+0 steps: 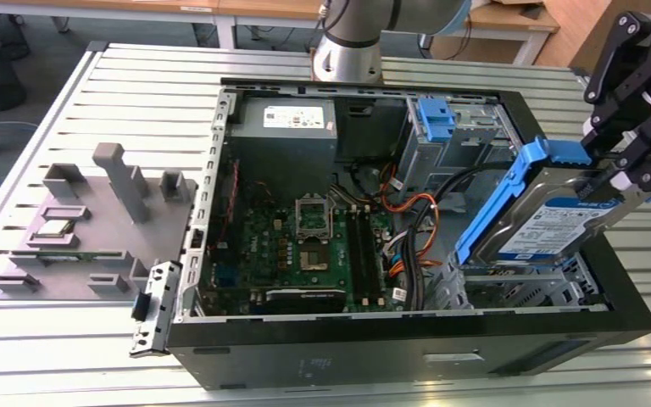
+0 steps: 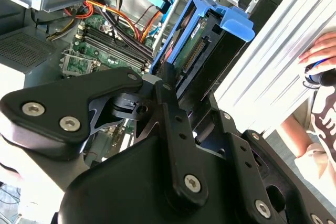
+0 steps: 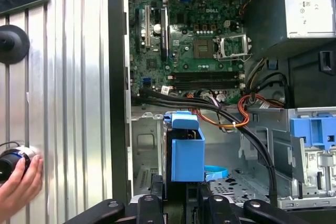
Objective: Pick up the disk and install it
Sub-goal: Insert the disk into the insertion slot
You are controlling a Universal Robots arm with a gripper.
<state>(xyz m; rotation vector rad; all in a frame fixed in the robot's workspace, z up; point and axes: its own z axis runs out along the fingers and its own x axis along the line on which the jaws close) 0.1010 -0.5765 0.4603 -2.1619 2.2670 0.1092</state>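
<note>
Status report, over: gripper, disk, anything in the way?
Gripper shut on disk. Disk tilted, held over open computer case, not seated. Black cables run close beneath it.

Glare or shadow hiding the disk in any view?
Exterior view: even light, the disk in the gripper is plainly lit, and the case interior below is dim. Second wrist view: table slats are blown out white beside the disk, with the gripper body dark in the foreground. First wrist view: sheen on the slats, the disk's blue rail well lit.

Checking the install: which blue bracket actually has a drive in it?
The one in the gripper, at the exterior view's right: its blue rails frame the silver disk. The other bracket, seated in the case, shows no drive.
</note>
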